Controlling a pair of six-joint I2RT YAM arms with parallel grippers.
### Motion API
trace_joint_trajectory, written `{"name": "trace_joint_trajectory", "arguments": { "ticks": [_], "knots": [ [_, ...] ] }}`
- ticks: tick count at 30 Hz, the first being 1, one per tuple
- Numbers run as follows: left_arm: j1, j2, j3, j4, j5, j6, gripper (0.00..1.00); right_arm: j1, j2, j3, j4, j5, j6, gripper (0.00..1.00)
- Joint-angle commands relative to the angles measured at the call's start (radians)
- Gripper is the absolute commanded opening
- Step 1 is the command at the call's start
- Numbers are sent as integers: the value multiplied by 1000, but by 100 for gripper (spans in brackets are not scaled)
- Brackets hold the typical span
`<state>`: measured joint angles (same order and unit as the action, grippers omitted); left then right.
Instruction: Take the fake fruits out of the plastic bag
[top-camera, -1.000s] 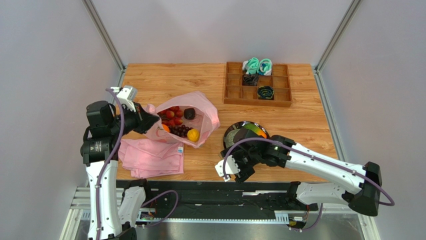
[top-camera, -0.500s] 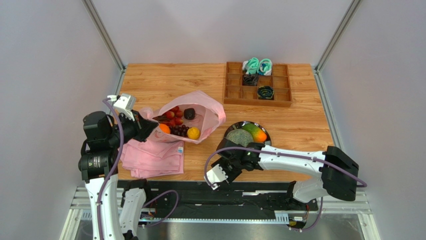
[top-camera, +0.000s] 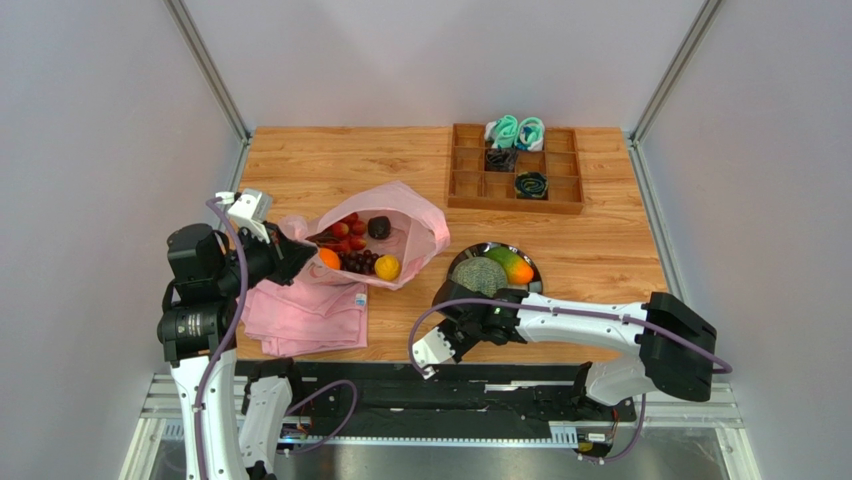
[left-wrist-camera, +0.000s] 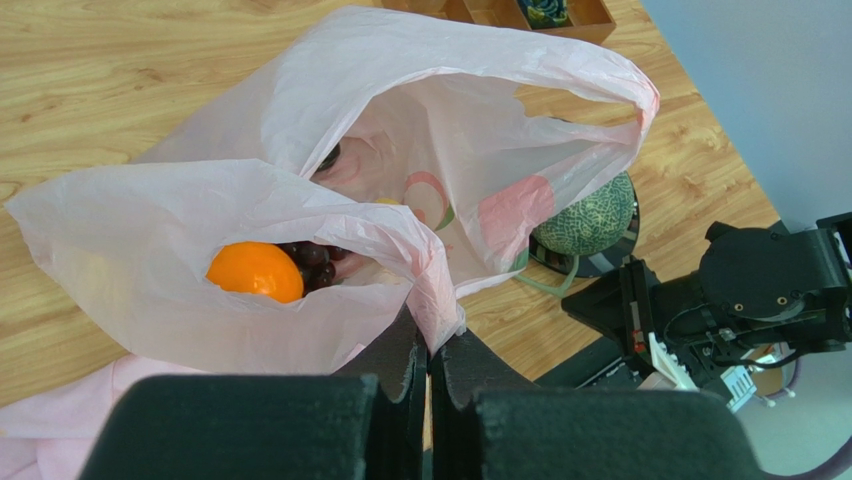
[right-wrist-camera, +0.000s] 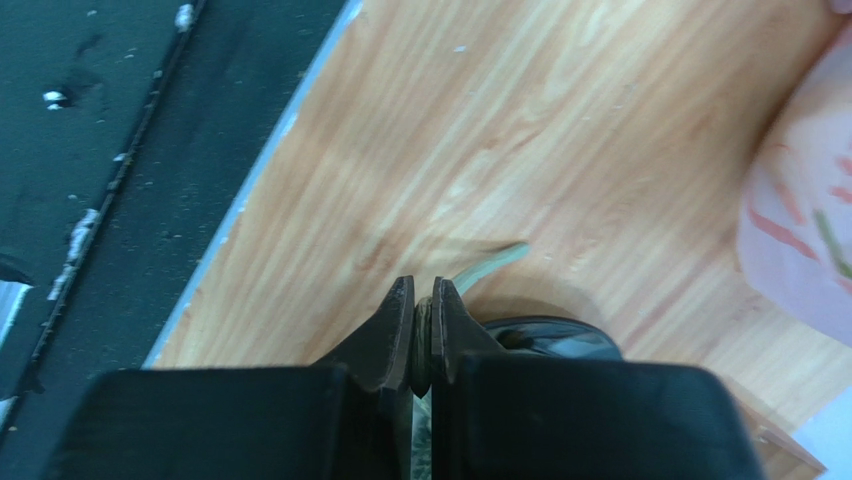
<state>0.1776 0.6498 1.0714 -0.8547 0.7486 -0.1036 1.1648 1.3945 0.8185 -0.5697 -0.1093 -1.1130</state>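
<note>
A pale wood-grain tabletop sits inside plain grey walls with slanting metal corner posts, and a black rail runs along its near edge. At the back, just right of centre, stands a compartmented wooden tray holding teal rolled items and black ones. The translucent pink crinkly plastic bag lies open left of centre, partly over a folded opaque pink cloth. It holds an orange, dark purple grapes, a yellow lemon and small red berries. The left end effector is clenched on the bag's left edge. A netted grey-green melon and an orange-and-green fruit rest on a round black plate beside the bag. The right end effector is clenched at the plate's near side, with the melon's pale stem just past its tips.
</note>
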Motion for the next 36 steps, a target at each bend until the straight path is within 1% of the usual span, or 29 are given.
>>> {"name": "trace_joint_trajectory", "arguments": {
  "ticks": [1, 2, 4, 5, 8, 11, 13, 17, 19, 20, 22, 23, 24, 26, 31, 34, 36],
  "knots": [
    [5, 4, 2, 14, 1, 12, 0, 6, 20, 115, 16, 45, 27, 0],
    [5, 7, 4, 14, -3, 12, 0, 6, 24, 176, -7, 39, 42, 0],
    [5, 10, 4, 14, -5, 12, 0, 6, 29, 241, -31, 23, 100, 0],
    [5, 11, 4, 16, -6, 10, 0, 6, 31, 313, -60, 7, 119, 0],
    [5, 16, -2, 22, -6, 5, 0, -2, 18, 381, -85, -13, 171, 0],
    [5, 16, -11, 28, -3, -2, 0, -23, -5, 378, -82, -6, 168, 0],
    [3, 17, -19, 29, 1, -8, 0, -45, -15, 343, -76, 3, 163, 0],
    [5, 24, -28, 37, 8, -16, 0, -134, -44, 288, -45, 19, 188, 0],
    [5, 27, -31, 37, 6, -19, 0, -169, -55, 283, -3, 16, 245, 0],
    [5, 27, -33, 37, 6, -18, 0, -212, -63, 287, 13, -1, 275, 0],
    [5, 31, -33, 39, 5, -21, 0, -263, -60, 333, 33, -41, 392, 0],
    [3, 33, -34, 37, 6, -21, 0, -310, -52, 358, 31, -90, 433, 0],
    [5, 34, -34, 37, 6, -19, 0, -332, -39, 378, 28, -117, 518, 0],
    [5, 39, -37, 31, 5, -16, 0, -379, -31, 422, 30, -199, 590, 0],
    [5, 68, -30, 11, 11, 2, 0, -390, -52, 438, 74, -280, 772, 0],
    [5, 97, -16, -4, 21, 10, 0, -392, -77, 413, 115, -285, 800, 0],
    [5, 112, -5, -12, 28, 19, 0, -399, -92, 358, 145, -271, 795, 0]
  ]
}}
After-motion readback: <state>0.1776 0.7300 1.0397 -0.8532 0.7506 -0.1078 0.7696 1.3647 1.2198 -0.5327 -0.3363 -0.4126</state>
